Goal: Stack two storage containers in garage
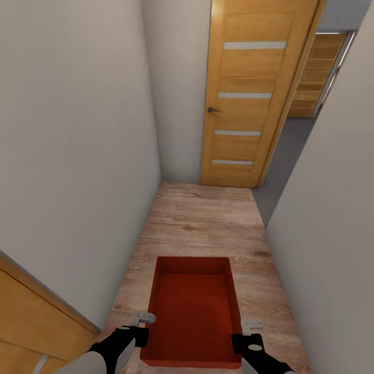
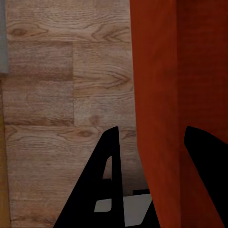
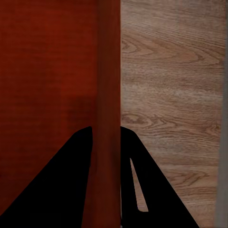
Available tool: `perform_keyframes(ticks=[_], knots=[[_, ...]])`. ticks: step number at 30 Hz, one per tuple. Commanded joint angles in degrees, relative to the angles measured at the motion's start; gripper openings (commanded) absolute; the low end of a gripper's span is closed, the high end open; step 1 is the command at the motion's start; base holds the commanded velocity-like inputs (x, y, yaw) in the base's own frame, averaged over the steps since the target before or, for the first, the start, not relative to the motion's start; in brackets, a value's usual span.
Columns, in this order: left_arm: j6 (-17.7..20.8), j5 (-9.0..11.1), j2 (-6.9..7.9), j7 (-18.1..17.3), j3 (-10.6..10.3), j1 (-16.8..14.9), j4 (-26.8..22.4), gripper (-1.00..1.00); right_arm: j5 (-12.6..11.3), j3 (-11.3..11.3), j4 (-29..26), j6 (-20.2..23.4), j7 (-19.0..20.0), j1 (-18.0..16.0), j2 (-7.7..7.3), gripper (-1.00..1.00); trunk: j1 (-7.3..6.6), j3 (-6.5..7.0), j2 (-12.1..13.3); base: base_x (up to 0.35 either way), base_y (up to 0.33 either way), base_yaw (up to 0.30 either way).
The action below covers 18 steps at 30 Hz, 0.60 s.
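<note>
Head view is showing both grippers, left gripper [image 1: 139, 326] and right gripper [image 1: 248, 332], pinching opposite walls of the orange-red rectangular lidless storage container [image 1: 193, 311]; the left looks looser, so it may be slipping near the wooden door [image 1: 248, 93].

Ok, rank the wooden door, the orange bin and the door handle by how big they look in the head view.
1. Wooden door, largest, though it stands farther off.
2. Orange bin, clearly smaller in the picture despite being nearest the camera.
3. Door handle, smallest by far.
</note>
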Motion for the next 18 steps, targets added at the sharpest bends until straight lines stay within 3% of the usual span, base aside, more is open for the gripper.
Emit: perform_keyframes(ticks=[1,18], knots=[[0.4,-1.0,0.00,0.2,0.0,0.0,-0.1,-1.00,-0.3,-0.2,0.0,-0.3,-0.3,-0.1,-0.03,-1.00,0.04,-0.06,0.0,0.324,0.000,0.000],[0.4,-1.0,0.00,0.2,0.0,0.0,-0.1,-1.00,-0.3,-0.2,0.0,-0.3,-0.3,-0.1,-0.03,-1.00,0.04,-0.06,0.0,0.324,0.000,0.000]])
